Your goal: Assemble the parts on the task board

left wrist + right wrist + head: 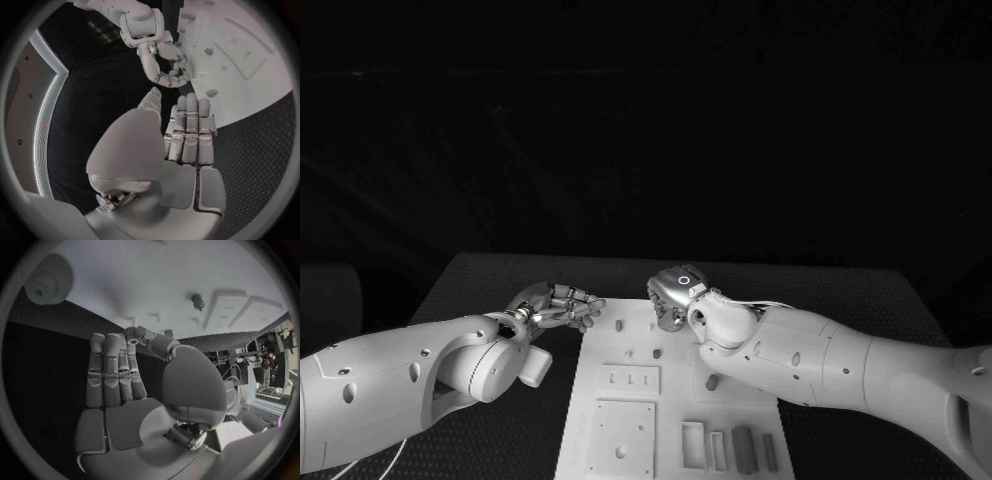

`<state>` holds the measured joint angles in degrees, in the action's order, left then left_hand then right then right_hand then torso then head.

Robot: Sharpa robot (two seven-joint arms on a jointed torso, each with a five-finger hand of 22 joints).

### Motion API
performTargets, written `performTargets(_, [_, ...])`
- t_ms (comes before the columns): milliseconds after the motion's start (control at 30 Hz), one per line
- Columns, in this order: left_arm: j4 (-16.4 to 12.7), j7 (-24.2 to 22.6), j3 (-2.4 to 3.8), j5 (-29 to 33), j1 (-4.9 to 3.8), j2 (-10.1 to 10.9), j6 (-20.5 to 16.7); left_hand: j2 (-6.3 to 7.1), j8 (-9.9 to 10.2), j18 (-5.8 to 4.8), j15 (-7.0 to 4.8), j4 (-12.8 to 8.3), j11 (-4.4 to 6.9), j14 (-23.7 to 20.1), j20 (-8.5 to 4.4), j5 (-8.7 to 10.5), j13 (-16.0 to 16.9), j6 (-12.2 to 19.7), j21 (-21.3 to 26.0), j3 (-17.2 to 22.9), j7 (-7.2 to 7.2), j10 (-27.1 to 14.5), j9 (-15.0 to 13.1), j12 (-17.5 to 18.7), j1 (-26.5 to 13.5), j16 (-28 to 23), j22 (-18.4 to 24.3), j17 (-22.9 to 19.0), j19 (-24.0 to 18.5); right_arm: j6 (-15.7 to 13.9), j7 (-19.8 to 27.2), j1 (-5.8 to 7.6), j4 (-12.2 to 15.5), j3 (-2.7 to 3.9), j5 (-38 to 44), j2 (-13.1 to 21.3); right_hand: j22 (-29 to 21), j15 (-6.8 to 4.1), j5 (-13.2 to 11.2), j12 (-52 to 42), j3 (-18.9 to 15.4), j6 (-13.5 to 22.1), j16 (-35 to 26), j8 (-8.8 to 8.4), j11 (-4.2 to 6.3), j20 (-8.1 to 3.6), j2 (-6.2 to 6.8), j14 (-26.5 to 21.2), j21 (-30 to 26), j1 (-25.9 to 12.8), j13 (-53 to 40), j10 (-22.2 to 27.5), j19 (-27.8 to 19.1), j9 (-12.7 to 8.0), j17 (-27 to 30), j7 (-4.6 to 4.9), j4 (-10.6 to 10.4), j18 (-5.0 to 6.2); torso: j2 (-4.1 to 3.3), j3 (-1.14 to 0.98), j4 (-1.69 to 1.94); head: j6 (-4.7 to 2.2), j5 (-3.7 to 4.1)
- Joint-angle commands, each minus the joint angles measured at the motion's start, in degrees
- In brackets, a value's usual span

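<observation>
Head view: we see the white board (635,420) at lower centre on the dark surface (862,290), small parts (744,449) along its lower edge. Left robot hand (564,306) hovers at the board's upper left corner, fingers mostly extended, nothing visibly held. Right robot hand (678,296) hangs over the board's top edge.

Left wrist view: left robot hand (187,131) has fingers together, empty; right robot hand (164,65) is curled.

Right wrist view: right robot hand (119,372) has fingers curled, pinching a small part; a small peg (198,301) stands on the board (144,285).

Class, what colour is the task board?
White; the task board shows best in the head view.
</observation>
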<state>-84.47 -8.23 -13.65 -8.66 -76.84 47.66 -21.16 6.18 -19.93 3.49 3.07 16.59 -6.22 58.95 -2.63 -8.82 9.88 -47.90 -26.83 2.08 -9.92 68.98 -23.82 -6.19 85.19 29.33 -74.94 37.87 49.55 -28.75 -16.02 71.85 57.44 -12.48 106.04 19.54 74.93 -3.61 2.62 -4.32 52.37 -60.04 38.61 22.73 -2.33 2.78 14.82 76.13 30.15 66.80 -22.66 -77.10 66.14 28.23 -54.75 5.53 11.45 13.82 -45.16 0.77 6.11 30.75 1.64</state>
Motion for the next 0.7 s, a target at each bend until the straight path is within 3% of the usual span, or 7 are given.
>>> performTargets(33, [-0.13,-0.32,0.06,0.17,-0.13,-0.11,0.65,-0.15,0.2,0.67,0.1,0.02,0.01,0.16,0.07,0.21,0.1,-0.16,-0.33,-0.39,-0.11,0.4,-0.07,0.33,0.2,-0.26,-0.93,0.1,-0.43,0.15,-0.16,-0.03,0.38,0.0,0.99,-0.06,1.3,-0.37,0.15,-0.11,0.4,-0.3,0.36,0.27,0.15,-0.22,-0.06,0.13,0.27,0.6,-0.02,-0.62,-0.04,0.11,-0.09,-0.05,-0.13,1.18,-0.15,0.04,0.04,-0.01,-0.1])
performTargets(200, [-0.09,-0.28,0.06,0.17,-0.14,-0.17,0.66,-0.2,0.24,0.67,0.1,0.01,0.01,0.16,0.07,0.19,0.12,-0.14,-0.34,-0.39,-0.11,0.4,-0.08,0.37,0.26,-0.28,-0.92,0.13,-0.43,0.23,0.13,-0.03,-0.18,0.0,0.98,-0.28,1.3,-0.37,0.15,-0.1,0.43,-0.31,0.37,0.26,0.14,-0.22,-0.04,0.12,0.29,0.6,-0.01,-0.63,-0.05,0.12,-0.1,-0.05,-0.16,1.18,-0.14,0.02,-0.06,0.08,-0.62])
performTargets(700, [-0.09,-0.25,0.07,0.17,-0.14,-0.25,0.69,-0.23,0.28,0.67,0.11,0.03,-0.01,0.17,0.08,0.18,0.13,-0.12,-0.35,-0.43,-0.13,0.39,-0.09,0.43,0.26,-0.32,-0.91,0.16,-0.45,0.77,0.25,-0.03,0.16,-0.01,0.71,-0.63,1.31,-0.35,0.15,-0.06,0.49,-0.32,0.4,0.23,0.13,-0.21,-0.01,0.1,0.35,0.6,0.01,-0.65,-0.1,0.14,-0.12,-0.05,-0.22,1.18,-0.21,-0.03,0.04,0.58,-0.8])
